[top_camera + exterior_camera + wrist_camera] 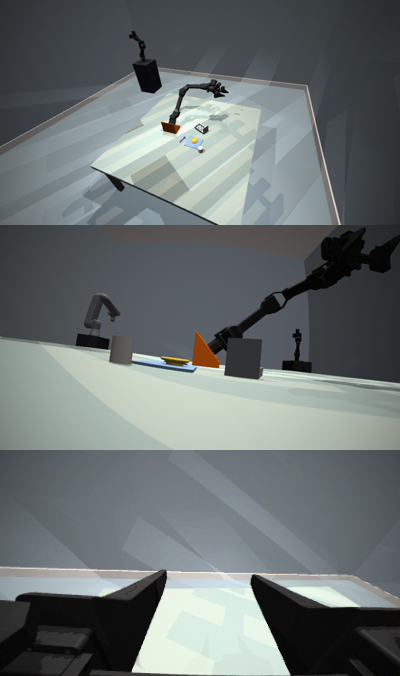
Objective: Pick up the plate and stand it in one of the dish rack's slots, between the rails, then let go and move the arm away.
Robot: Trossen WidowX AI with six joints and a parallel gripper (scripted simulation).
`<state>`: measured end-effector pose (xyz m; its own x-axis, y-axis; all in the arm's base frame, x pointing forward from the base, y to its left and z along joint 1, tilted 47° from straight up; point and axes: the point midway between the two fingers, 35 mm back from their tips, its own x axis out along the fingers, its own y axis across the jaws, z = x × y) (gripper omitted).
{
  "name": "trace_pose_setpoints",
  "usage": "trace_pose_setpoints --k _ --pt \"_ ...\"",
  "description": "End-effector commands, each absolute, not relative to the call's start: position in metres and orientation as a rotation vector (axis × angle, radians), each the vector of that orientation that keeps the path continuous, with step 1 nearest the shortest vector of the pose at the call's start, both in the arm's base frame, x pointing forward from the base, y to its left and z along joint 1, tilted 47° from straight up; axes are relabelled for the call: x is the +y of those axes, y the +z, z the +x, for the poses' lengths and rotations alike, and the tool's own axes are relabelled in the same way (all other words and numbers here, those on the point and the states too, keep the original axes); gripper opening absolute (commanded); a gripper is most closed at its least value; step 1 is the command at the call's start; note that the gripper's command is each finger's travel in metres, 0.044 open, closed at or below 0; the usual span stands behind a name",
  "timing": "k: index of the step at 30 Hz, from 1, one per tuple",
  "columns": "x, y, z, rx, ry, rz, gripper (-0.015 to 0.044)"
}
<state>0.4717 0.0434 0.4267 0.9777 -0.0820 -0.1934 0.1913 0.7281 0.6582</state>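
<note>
The gripper (224,91) hangs high, its fingers spread wide with nothing between them, pointing out level over the table (229,167). Well below and behind it, the yellow plate (194,139) lies flat on a blue mat (190,144), likely its starting spot. The dish rack (201,128) sits nearer beneath the gripper, just beyond the plate, ready to receive it.

Between the wide-spread jaws of the gripper (223,92) nothing stands; only bare table (210,630) shows past them. Well below and behind the jaws, the dish rack (201,128), the plate (194,139) on its blue mat (190,144), a white cup (200,149) and a blue spoon (182,139) cluster closely, with narrow gaps between them.
</note>
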Motion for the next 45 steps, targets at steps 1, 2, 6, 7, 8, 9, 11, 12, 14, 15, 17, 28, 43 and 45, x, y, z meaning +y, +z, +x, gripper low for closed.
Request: trace_pose_setpoints --k 1,2,6,7,8,9,11,12,14,15,17,28,43,45 --pt "0.043 0.425 0.472 0.159 -0.153 0.737 0.04" --pt "0.041 0.422 0.474 0.171 -0.157 0.725 0.04" --pt "0.027 0.391 0.484 0.268 -0.183 0.636 0.04" --pt "0.023 0.383 0.486 0.294 -0.189 0.614 0.04" --pt "0.019 0.375 0.488 0.32 -0.194 0.593 0.04" --pt "0.015 0.368 0.49 0.346 -0.199 0.572 0.04" --pt "0.007 0.351 0.493 0.401 -0.207 0.531 0.04" --pt "0.002 0.343 0.494 0.43 -0.21 0.511 0.04" --pt "-0.007 0.326 0.496 0.487 -0.215 0.472 0.04" --pt "-0.012 0.317 0.496 0.516 -0.216 0.453 0.04" --pt "-0.021 0.301 0.497 0.574 -0.216 0.419 0.04" --pt "-0.073 0.208 0.481 0.912 -0.164 0.281 0.04" --pt "-0.134 0.098 0.412 1.33 0.095 0.304 0.04" --pt "-0.14 0.086 0.4 1.369 0.146 0.331 0.04"
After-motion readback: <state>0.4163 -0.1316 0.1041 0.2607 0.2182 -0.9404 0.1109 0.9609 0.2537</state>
